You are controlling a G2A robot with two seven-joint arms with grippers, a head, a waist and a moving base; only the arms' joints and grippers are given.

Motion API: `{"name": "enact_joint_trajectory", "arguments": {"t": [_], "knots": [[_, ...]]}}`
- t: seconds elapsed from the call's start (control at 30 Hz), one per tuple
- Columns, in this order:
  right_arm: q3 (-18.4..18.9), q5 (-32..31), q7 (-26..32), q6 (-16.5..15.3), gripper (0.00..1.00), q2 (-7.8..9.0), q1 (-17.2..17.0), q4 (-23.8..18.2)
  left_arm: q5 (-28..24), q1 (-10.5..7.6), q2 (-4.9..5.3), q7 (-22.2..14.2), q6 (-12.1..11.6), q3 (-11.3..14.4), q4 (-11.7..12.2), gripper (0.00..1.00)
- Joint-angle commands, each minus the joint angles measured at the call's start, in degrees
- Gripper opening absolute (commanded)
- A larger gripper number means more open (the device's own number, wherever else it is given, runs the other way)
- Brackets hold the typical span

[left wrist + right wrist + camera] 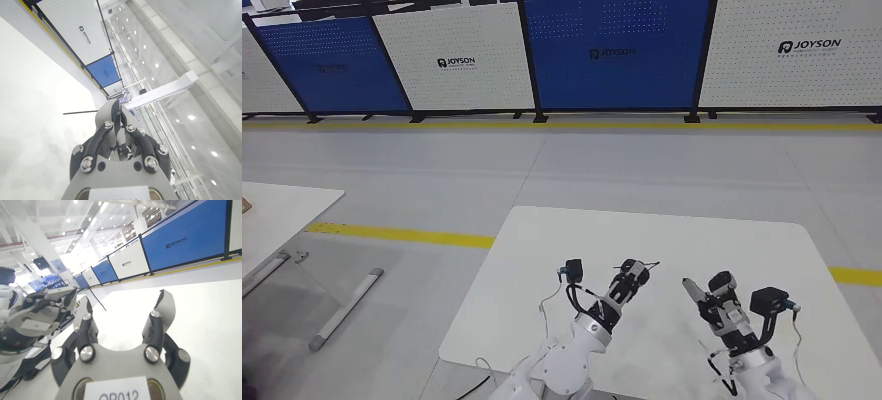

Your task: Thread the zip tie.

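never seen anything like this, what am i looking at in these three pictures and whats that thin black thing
This is a robot with two arms, each ending in a two-fingered gripper, working at a white table. The wide picture comes from a camera above the arms, looking down. The other two come from cameras on the wrists, so each looks out along its own gripper. The left gripper is shut on a zip tie. That is the thin black strip, and its free end sticks out sideways. It is held in the gripper, not lying on the table. The right gripper is open and holds nothing. Its camera also catches the left gripper with the strip, farther off.
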Motion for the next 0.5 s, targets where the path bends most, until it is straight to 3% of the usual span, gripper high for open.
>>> {"name": "enact_joint_trajectory", "arguments": {"t": [0.0, 0.13, 0.2, 0.47], "knots": [[1.63, 2.07, -2.15, 0.01, 1.00, 0.31, -1.24, -0.73, -0.60, 0.35, 0.11, 0.07, -0.10, -0.88, 0.48, 0.00], [3.19, 4.88, -5.17, 0.01, 1.00, 0.72, -3.04, -1.59, -1.59, 0.70, 0.22, -0.81, -0.23, -1.59, 1.59, 0.00], [3.19, 4.88, -5.17, 0.01, 1.00, 0.72, -3.04, -1.59, -3.42, 0.62, 0.26, -4.00, -0.57, -1.21, 1.76, 0.00], [3.19, 4.88, -5.17, 0.01, 1.00, 0.72, -3.04, -1.59, -3.42, 0.62, 0.26, -4.00, -0.57, -1.21, 1.76, 0.00]]}}
